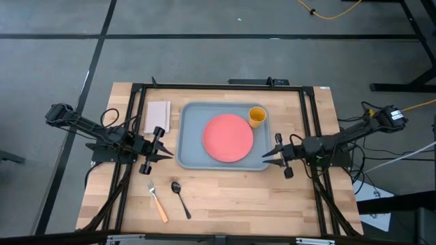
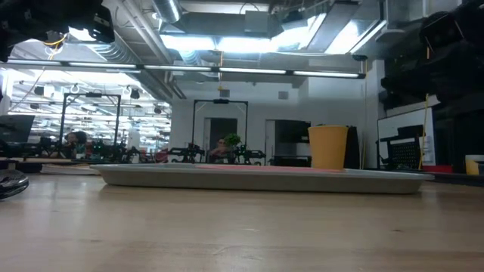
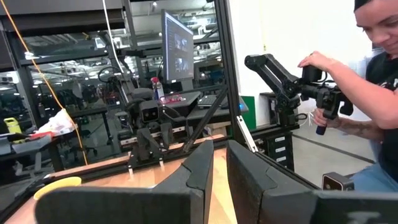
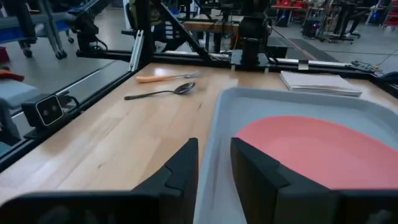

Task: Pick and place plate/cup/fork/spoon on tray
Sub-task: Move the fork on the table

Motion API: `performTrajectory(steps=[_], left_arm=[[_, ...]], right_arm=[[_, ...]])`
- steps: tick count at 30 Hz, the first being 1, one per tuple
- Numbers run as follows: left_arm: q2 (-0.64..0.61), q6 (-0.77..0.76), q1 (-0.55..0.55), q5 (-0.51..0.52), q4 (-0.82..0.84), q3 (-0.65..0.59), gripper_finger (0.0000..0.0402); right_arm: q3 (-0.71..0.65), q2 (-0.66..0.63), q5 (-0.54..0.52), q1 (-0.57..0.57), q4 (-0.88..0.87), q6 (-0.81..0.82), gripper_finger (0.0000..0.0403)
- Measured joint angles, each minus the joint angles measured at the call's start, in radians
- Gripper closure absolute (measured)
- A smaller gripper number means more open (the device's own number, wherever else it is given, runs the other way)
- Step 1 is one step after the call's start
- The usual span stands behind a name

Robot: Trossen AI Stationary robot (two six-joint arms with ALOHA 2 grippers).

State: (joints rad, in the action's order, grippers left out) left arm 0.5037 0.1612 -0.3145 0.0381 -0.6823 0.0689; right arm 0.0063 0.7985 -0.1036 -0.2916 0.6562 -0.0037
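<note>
The grey-blue tray lies at the table's middle. The coral plate lies flat in it, and the yellow cup stands upright in its far right corner. The cup also shows in the low view. The orange-handled fork and the dark spoon lie flat on the wood near the front edge, left of centre. They also show in the right wrist view: the fork and the spoon. My left gripper hovers just left of the tray. My right gripper hovers over the tray's right rim. Both are empty, with a narrow gap between the fingers.
A small pale pad lies on the wood left of the tray's far end. A black frame runs around the table. In the left wrist view a person beyond the table holds another arm. Bare wood lies in front of the tray.
</note>
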Motion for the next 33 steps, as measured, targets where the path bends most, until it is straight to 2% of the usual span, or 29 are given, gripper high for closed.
performTrajectory(steps=[11,26,33], left_arm=[[0.000,0.000,0.000,0.001,0.000,0.000,0.0363],[0.000,0.000,0.000,0.001,0.001,0.000,0.0363],[0.000,0.000,0.000,0.001,0.000,0.000,0.0363]], right_arm=[[0.000,-0.237,0.000,0.000,-0.135,-0.005,0.0304],[0.000,-0.740,0.000,0.056,-0.624,-0.006,0.0304],[0.002,-0.799,0.018,0.102,-0.615,-0.054,0.0304]])
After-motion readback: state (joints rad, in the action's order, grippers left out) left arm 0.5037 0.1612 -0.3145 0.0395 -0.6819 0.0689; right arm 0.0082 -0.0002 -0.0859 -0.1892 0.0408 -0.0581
